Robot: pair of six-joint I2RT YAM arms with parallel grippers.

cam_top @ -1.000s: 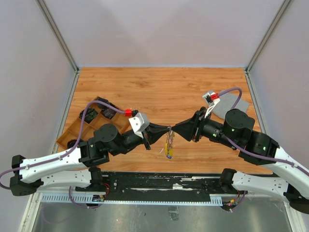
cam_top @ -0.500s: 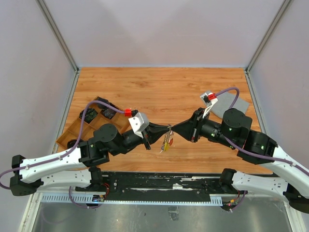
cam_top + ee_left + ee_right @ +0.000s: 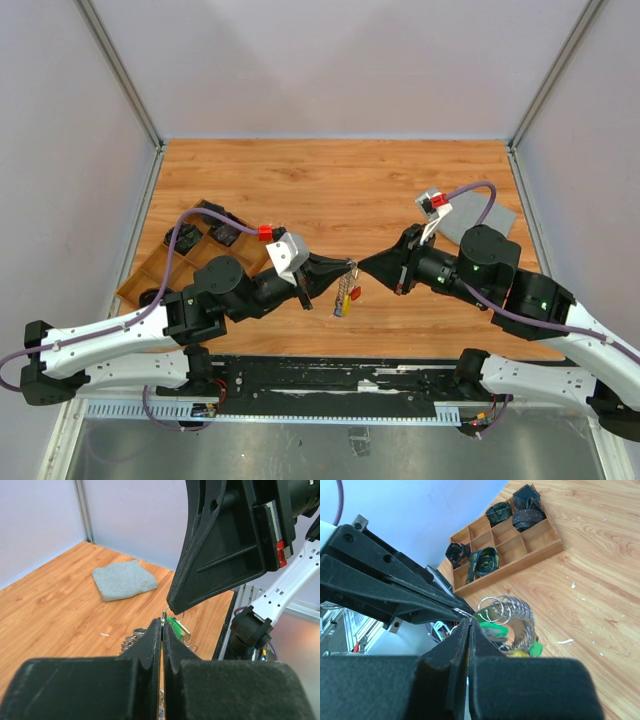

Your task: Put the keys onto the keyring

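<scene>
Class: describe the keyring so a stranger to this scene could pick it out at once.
Over the wooden table, near its front edge, the left gripper and right gripper meet tip to tip. The keyring dangles where they meet: looped silver rings with coloured-head keys, the only shiny metal among a grey cloth and a wooden tray.

A wooden table [image 3: 330, 180] with warm plank grain forms the floor of a booth. Plain pale lilac walls [image 3: 330, 70] close it in on three sides, met by slanting metal posts [image 3: 121, 72] at the far corners. A black rail [image 3: 330, 372] runs along the near edge. The light is soft and even, with faint shadows.
</scene>
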